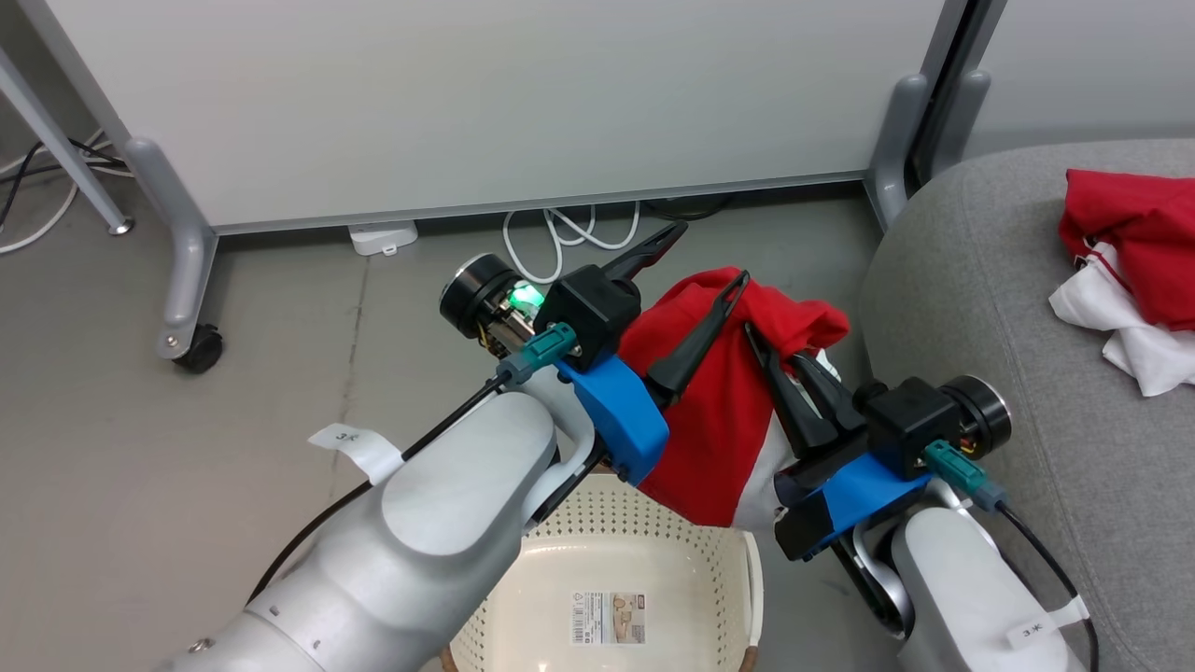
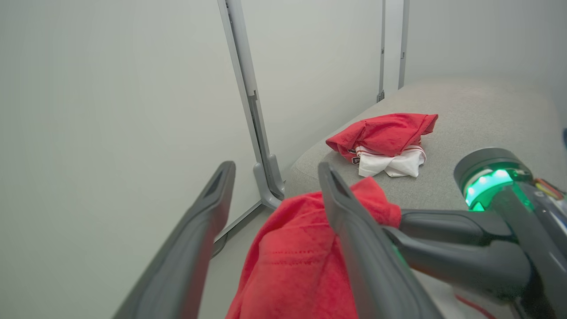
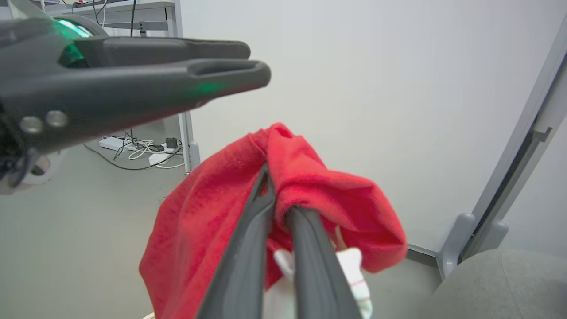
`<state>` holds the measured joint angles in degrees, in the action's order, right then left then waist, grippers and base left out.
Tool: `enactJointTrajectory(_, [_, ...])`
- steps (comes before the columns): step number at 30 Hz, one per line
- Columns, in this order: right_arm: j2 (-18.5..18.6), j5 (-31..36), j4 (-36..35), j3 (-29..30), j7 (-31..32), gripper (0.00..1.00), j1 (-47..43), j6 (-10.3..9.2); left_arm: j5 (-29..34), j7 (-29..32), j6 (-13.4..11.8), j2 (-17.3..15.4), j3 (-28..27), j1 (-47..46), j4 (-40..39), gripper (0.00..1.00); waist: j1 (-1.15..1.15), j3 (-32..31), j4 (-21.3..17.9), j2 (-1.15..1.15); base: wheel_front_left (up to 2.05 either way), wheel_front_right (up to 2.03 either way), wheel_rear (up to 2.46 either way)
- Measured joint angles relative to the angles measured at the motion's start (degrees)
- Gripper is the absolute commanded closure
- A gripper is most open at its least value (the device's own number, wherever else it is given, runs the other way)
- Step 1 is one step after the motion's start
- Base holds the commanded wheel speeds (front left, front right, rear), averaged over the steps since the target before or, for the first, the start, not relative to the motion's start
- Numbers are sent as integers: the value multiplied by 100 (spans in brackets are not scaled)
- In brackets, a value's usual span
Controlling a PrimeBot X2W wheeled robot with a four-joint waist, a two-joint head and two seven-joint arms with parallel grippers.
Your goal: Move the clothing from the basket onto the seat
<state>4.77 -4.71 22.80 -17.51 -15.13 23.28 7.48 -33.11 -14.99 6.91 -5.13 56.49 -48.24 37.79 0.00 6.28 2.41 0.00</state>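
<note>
Clothing status: one of two garments is delivered and one is in transit. The first garment point(image 1: 1134, 252) lies crumpled on the seat point(image 1: 980, 308), red over white, well apart from the basket point(image 1: 709, 551). The second garment point(image 1: 719, 420) hangs in the air between the two arms, above the far rim of the basket and near the seat's rounded corner. It does not yet rest on the upholstery. The right gripper point(image 1: 775, 359) is clenched on a fold at the top of this garment and appears to carry its weight. The left gripper point(image 1: 709, 254) is released, with its fingers spread wide, one finger alongside the red fabric and nothing pinched between them. The visible part of the basket bottom shows its label point(image 1: 609, 618) and no cloth. Judged remaining: carry the hanging garment over the seat, let go, and withdraw.
</note>
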Motion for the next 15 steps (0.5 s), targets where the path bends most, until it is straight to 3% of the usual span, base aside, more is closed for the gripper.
enactJointTrajectory(15, [3,-36,-135,305,1,100,-46,0,182,-1,-42,-33,-66,119,-136,0,0,223,-411,0,0,0,0])
